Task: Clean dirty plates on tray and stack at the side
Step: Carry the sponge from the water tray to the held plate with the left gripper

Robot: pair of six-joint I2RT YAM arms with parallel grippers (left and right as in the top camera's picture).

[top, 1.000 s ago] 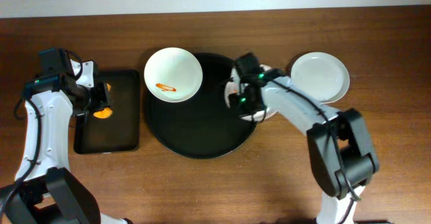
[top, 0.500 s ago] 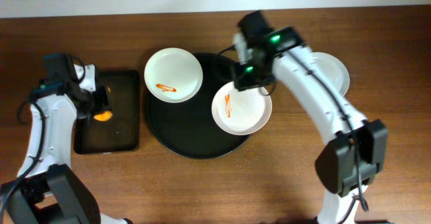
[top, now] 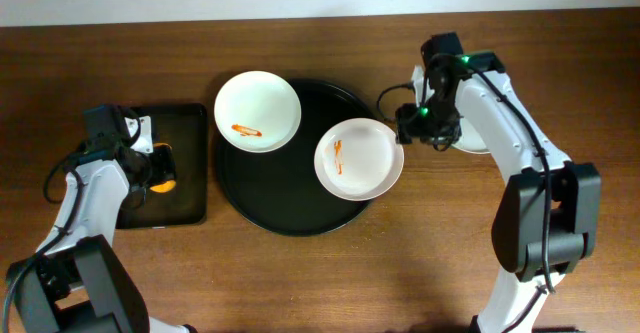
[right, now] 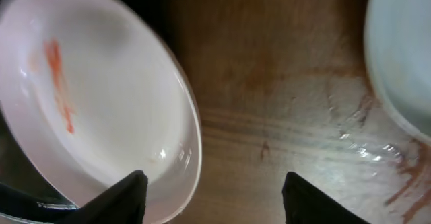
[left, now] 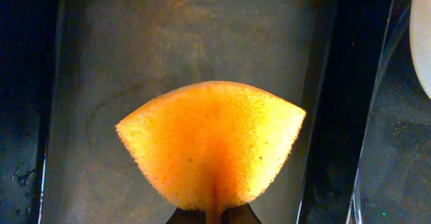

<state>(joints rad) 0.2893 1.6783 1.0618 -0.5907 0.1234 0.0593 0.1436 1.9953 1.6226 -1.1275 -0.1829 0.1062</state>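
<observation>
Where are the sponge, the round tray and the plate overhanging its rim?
sponge (left: pixel 212 146): left wrist view, centre of its orange face.
round tray (top: pixel 285 198): overhead view, bare black floor near the front rim.
overhanging plate (top: pixel 368 168): overhead view, its white middle.

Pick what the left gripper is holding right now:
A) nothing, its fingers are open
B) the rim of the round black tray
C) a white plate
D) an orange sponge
D: the left wrist view shows the orange sponge pinched and folded at the fingertips of the left gripper, above the small rectangular tray.
</observation>
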